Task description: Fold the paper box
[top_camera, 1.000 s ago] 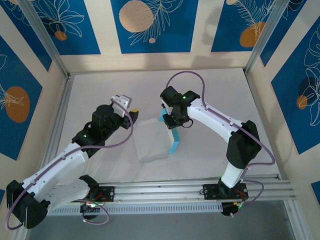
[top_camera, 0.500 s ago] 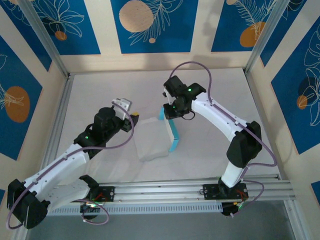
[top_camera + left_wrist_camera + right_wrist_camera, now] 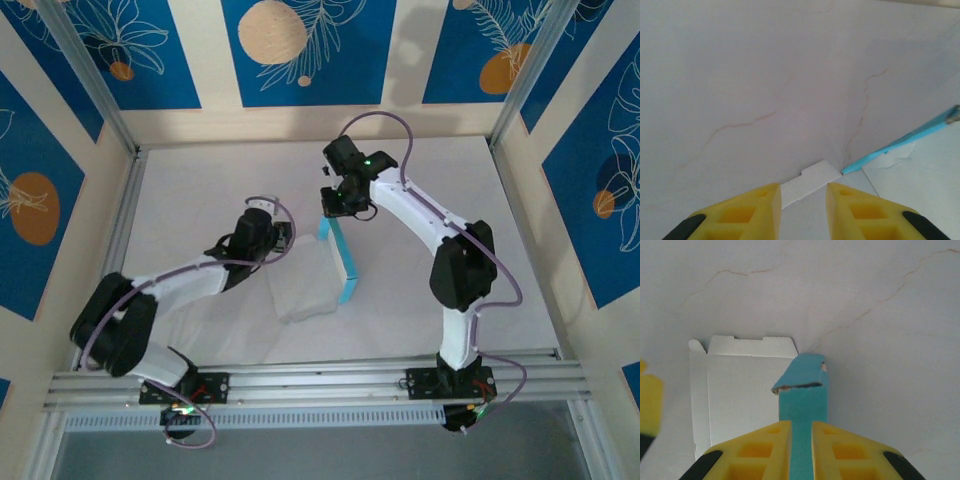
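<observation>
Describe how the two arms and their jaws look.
The left arm and right arm both have white links between black joints, and a thin purple cable loops along each. A small green light glows on the right arm. In the wrist views the jaws are bright yellow blocks with moulded recesses and black outer corners.

The left arm (image 3: 185, 283) lay low, stretched from the near left toward the middle, and the left gripper (image 3: 278, 234) held its jaws a little apart. The right arm (image 3: 425, 218) arched far and leftward, and the right gripper (image 3: 331, 207) was slightly open above the paper box (image 3: 803, 390).
</observation>
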